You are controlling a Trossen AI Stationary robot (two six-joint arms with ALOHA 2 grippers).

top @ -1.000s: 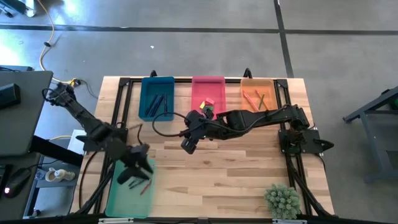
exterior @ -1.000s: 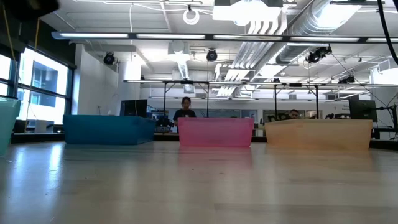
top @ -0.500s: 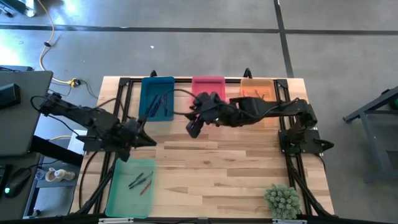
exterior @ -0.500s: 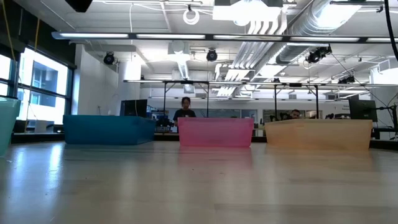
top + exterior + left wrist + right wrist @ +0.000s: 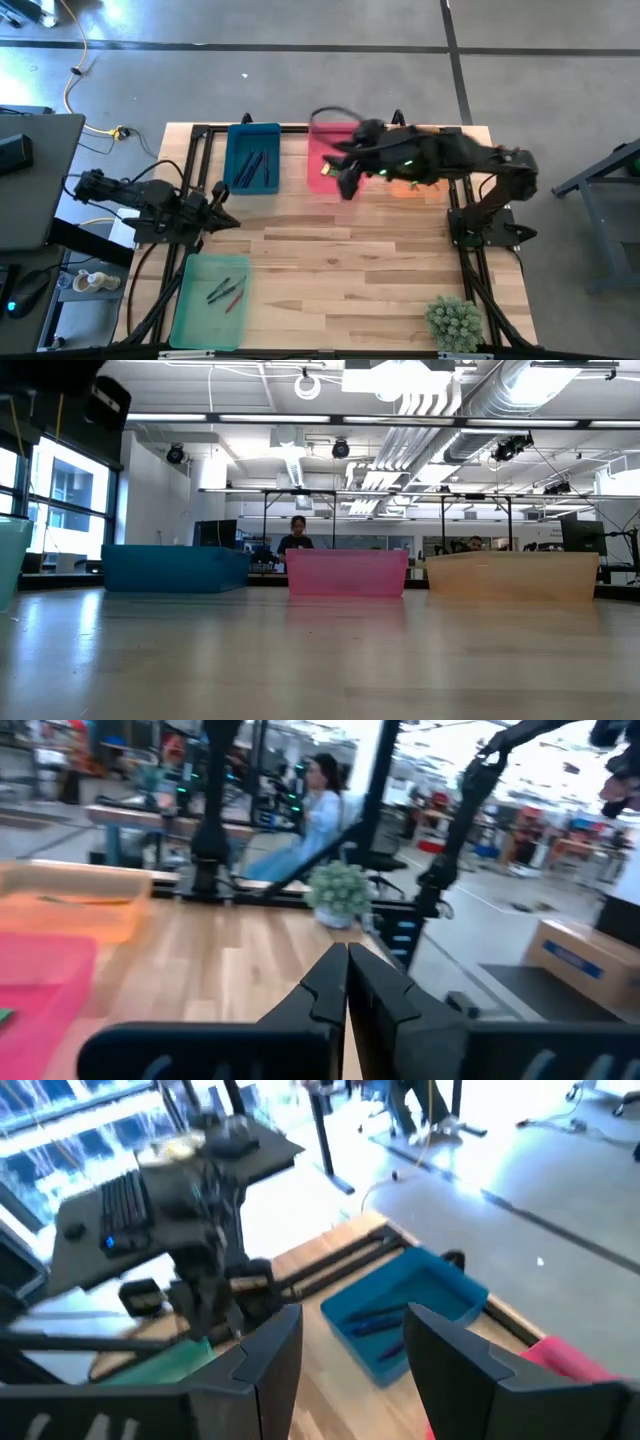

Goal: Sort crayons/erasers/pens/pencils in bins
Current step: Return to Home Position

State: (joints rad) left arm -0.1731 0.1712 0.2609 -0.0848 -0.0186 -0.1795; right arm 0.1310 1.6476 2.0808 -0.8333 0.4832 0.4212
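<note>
Four bins stand on the wooden table: blue, pink and orange along the far edge, light green at the near left. Dark pens lie in the blue bin and crayons in the green one. An eraser shows in the pink bin beside my right arm. Thin pencils lie in the orange bin. My left gripper is shut and empty, level, beyond the green bin's far end. My right gripper hangs open and empty high over the pink bin.
A small potted plant stands at the near right corner. Black frame rails run along the table's left, right and far sides. A desk with a keyboard stands beyond the left edge. People sit in the room behind the far edge.
My left gripper has gone up out of the green bin toward the far edge, turned level and shut on nothing. My right gripper, still open, has risen from over the table's middle and gone toward the far right, above the pink bin.
</note>
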